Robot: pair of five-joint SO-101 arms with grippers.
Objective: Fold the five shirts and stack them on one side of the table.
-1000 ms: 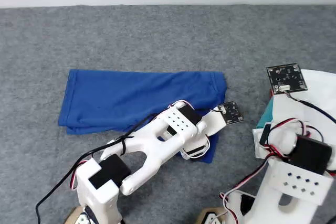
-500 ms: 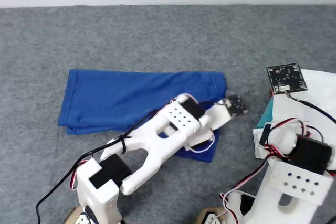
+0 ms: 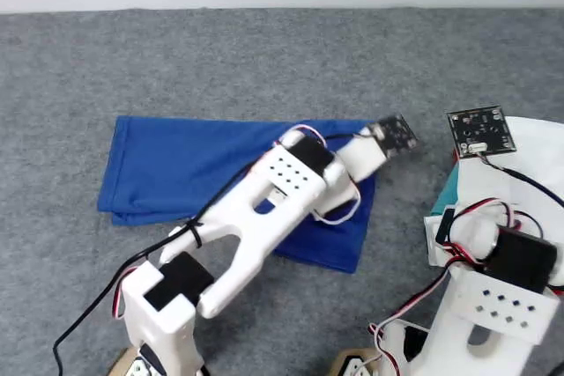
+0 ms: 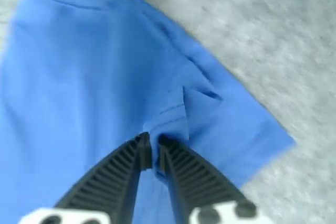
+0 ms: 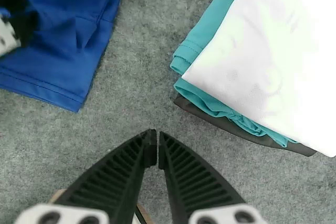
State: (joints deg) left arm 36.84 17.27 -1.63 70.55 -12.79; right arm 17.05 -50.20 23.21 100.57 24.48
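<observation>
The blue shirt (image 3: 194,169) lies flat on the grey worktop (image 3: 264,59), its long axis running side to side in the high view. The left claw (image 4: 155,148) is clenched on a raised pinch of cloth at the shirt's end nearest the stack (image 5: 252,77). The rest of the shirt extends away from that claw, opposite the stack.

The right claw (image 5: 156,140) is clenched on nothing. It hovers over bare worktop between the blue shirt's corner and the stack.

The stack holds a white shirt (image 5: 283,35) on top, a teal shirt (image 5: 185,56) beneath, and a dark shirt (image 5: 210,120) lowest.

The next fold likely carries the pinched end along the long axis, and the left arm is the nearer one.
</observation>
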